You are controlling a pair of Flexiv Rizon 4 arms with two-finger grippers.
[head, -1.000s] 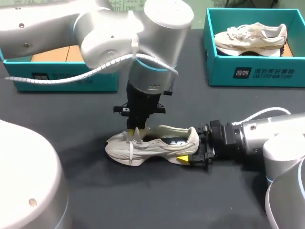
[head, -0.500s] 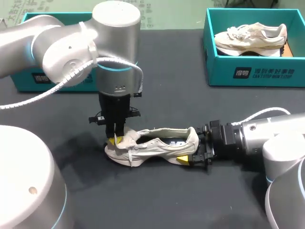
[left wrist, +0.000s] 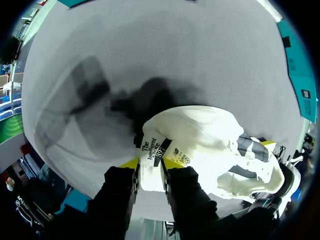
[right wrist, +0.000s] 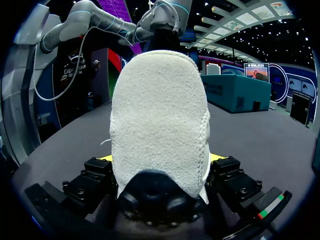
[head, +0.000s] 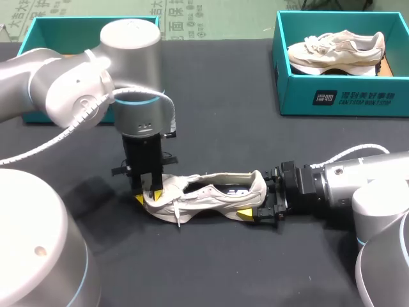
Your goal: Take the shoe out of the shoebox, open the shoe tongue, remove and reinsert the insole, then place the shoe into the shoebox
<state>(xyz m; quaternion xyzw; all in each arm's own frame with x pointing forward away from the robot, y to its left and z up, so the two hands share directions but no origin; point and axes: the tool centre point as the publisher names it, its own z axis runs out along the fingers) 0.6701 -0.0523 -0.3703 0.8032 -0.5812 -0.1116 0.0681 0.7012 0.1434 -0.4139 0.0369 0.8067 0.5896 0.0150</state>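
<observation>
Both jaws tight: left on tongue, right on heel; spare shoe in shoebox.

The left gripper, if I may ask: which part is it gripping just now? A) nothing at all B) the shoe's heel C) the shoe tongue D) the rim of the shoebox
C: in the left wrist view the labelled shoe tongue sits pinched between the two yellow tips of the left gripper, while the right gripper clamps the heel of the shoe.
</observation>
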